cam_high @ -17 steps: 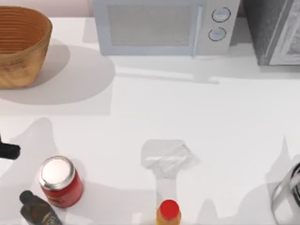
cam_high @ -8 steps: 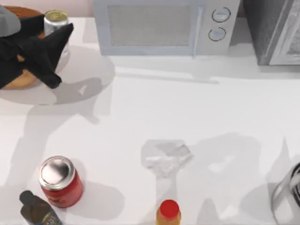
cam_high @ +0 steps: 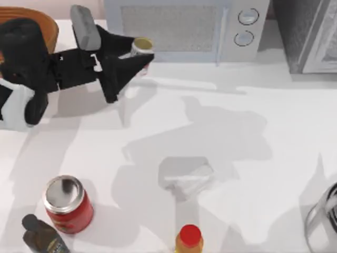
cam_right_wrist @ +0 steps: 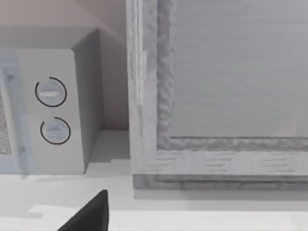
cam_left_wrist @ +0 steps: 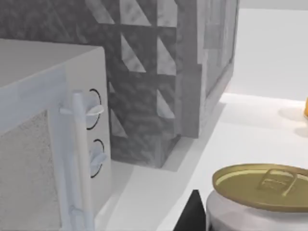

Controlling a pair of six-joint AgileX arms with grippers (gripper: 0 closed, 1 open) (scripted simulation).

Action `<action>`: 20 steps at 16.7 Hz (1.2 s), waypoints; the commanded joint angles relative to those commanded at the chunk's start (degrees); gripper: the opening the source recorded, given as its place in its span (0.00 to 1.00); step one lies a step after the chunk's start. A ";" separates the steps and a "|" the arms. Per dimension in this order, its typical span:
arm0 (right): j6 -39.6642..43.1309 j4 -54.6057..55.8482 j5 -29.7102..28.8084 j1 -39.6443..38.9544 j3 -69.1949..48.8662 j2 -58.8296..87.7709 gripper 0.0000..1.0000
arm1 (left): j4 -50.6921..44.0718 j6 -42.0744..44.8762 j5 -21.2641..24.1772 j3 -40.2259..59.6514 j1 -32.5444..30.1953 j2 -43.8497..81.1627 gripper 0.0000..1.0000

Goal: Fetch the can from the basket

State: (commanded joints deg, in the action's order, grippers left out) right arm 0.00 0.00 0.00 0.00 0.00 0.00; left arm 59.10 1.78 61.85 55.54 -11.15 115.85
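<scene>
Top view: your left gripper [cam_high: 134,59] is clamped on the can [cam_high: 141,48], held in the air in front of the microwave [cam_high: 179,29], to the right of the basket [cam_high: 37,23] and clear of its rim. The can stands upright between the fingers, tan-gold top [cam_left_wrist: 262,185] uppermost; that posture suits setting it down on its base. The left arm stretches rightward over the basket, hiding most of it; judge the lift-out as done and the placing as the step at hand. The open tabletop [cam_high: 226,121] ahead of the microwave offers free ground. Near the tabletop's lower left corner stand the large red can [cam_high: 67,204] and a dark bottle [cam_high: 42,237]; keep the load away from both. For your right gripper, whether it is wide or narrow cannot be told.
</scene>
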 joint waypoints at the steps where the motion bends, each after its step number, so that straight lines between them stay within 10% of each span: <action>1: 0.00 0.00 0.00 0.00 0.00 0.00 1.00 | 2.46 0.08 2.69 2.29 -0.51 4.97 0.00; 8: 0.00 0.00 0.00 0.00 0.00 0.00 1.00 | 14.21 0.52 15.51 13.19 -2.95 28.45 0.00; 15: 0.00 0.00 0.00 0.00 0.00 0.00 1.00 | 15.26 0.57 16.65 14.17 -3.16 30.51 0.00; 20: 0.00 0.00 0.00 0.00 0.00 0.00 1.00 | 15.26 0.57 16.65 14.17 -3.16 30.51 0.38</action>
State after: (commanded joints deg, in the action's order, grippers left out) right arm 0.00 0.00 0.00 0.00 0.00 0.00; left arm 74.36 2.35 78.50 69.71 -14.31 146.37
